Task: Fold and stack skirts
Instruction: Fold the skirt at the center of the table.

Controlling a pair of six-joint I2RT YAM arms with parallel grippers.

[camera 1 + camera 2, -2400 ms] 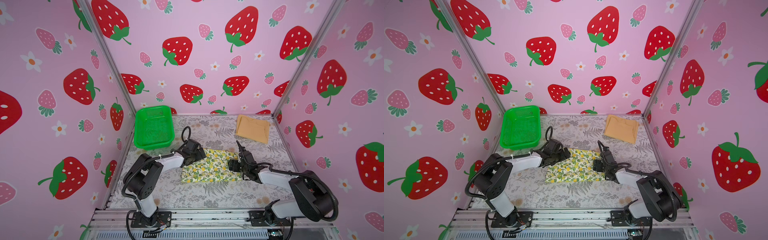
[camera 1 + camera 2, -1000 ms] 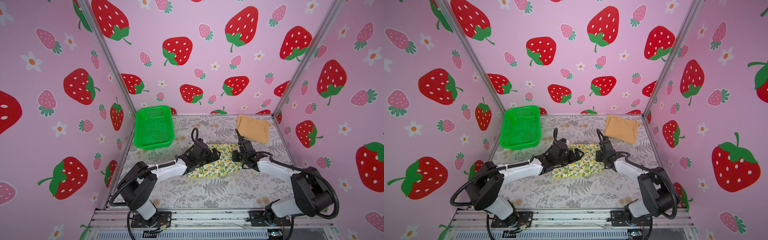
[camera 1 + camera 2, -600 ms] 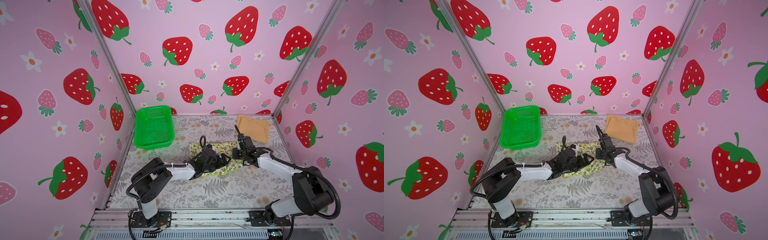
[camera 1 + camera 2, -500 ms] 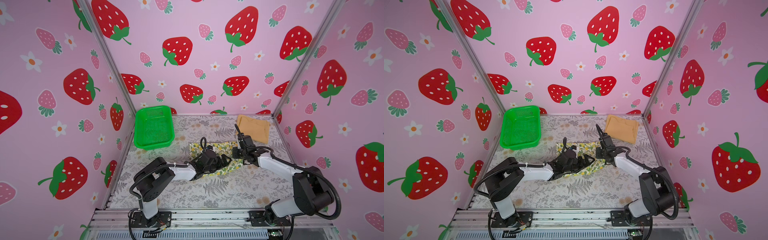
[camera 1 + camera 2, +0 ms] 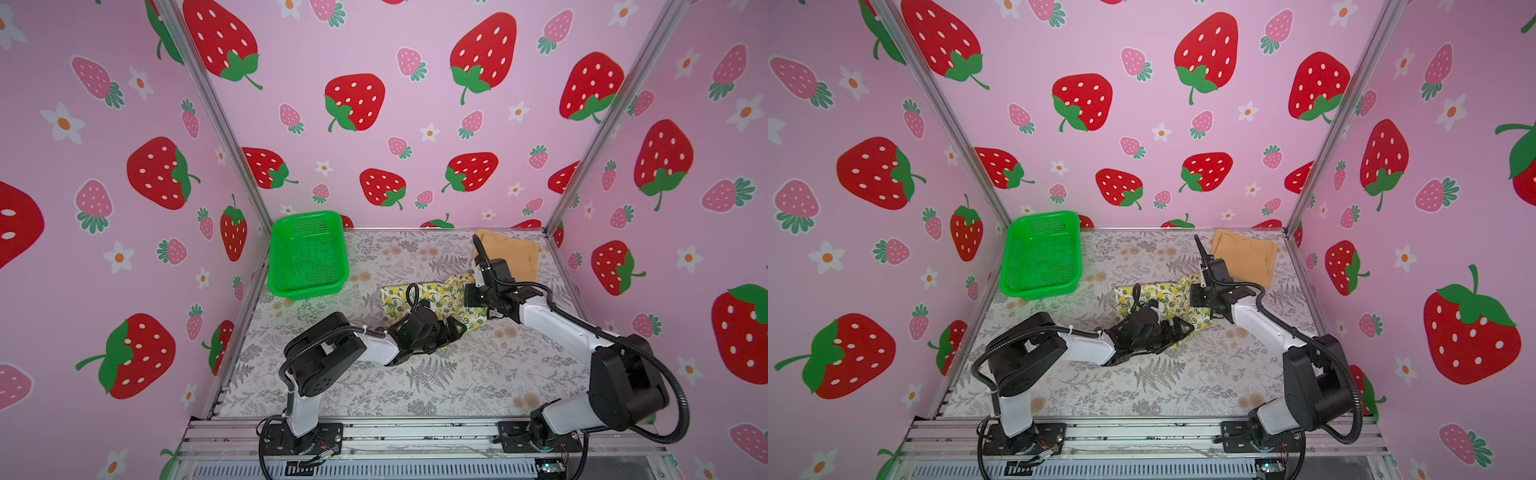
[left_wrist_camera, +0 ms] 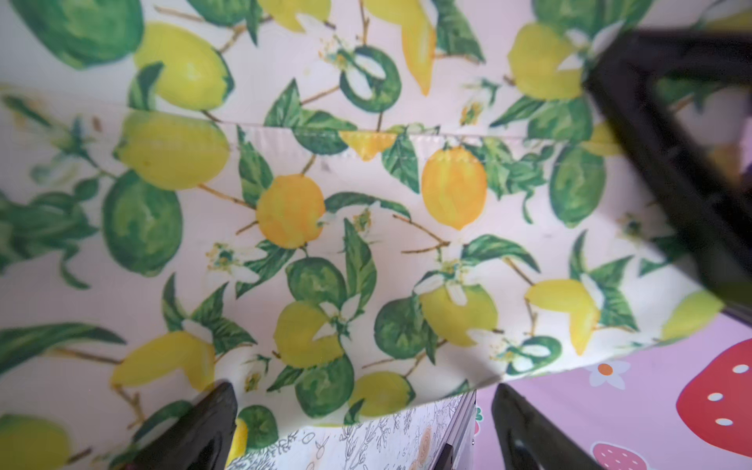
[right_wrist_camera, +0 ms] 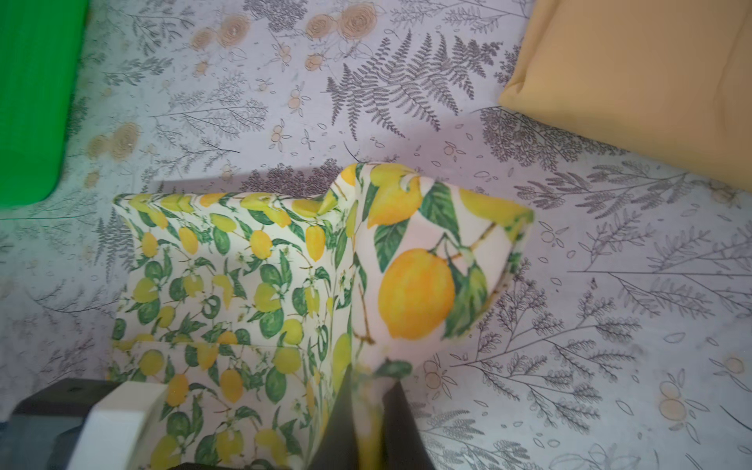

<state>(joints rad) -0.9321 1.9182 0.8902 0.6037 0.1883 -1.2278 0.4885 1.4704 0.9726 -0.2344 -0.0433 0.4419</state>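
Lemon skirt shifted up from mid-table, now centre-right of frame, just short of mustard skirt at upper right. Left gripper has let go, jaws spread. Right gripper still pinches the lemon skirt's edge. Folding looks still under way.

One lemon-print cream skirt, one mustard skirt, green basket.

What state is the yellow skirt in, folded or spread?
Folded. The yellow skirt lies as a compact rectangle with layered edges in both top views; its thick, rounded doubled edge shows in the right wrist view.
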